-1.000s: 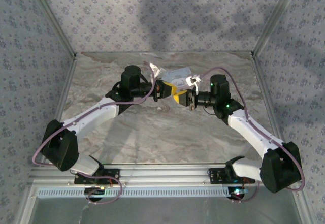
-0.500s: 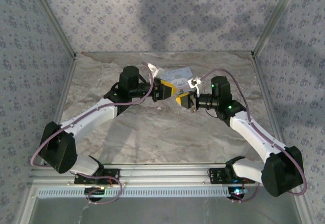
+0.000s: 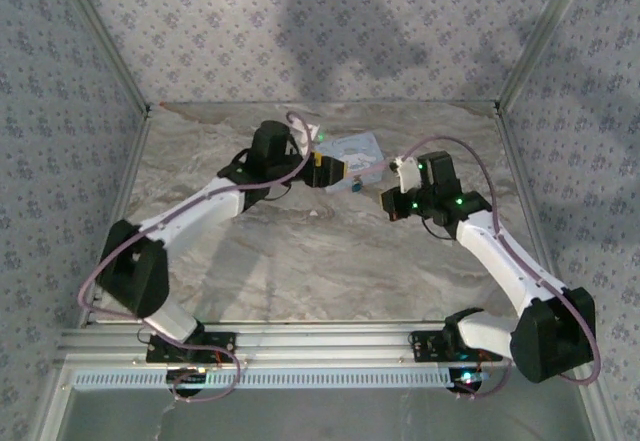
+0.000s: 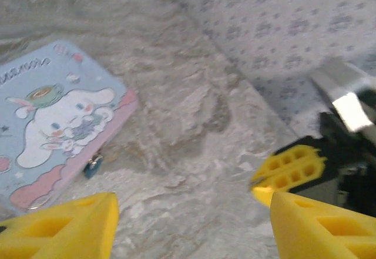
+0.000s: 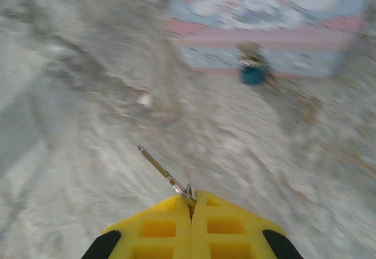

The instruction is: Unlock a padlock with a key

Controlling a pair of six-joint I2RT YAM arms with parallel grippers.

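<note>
So the left tool is wide open. Its two yellow fingers are spread far apart with nothing between them but bare marble table. Ahead of it and off to its left lies the pastel tin, flat on the table, with a cartoon character on the lid. The padlock is a tiny teal thing sitting right at the tin's near edge. It's too blurry to say whether the two actually touch. The yellow tip of the other arm's tool pokes in at the front right.

The right tool is clamped tight on the key. The thin silvery shaft sticks out of the fingertips, angled forward and to the tool's left. I can't tell if its tip touches the table. From this tool the padlock is ahead and a bit to the right, well apart from the key, up against the tin's pink-bordered side. I can make out the shackle only as a blur.

From above, the padlock lies between the two tools, with the tin just beyond it.
</note>
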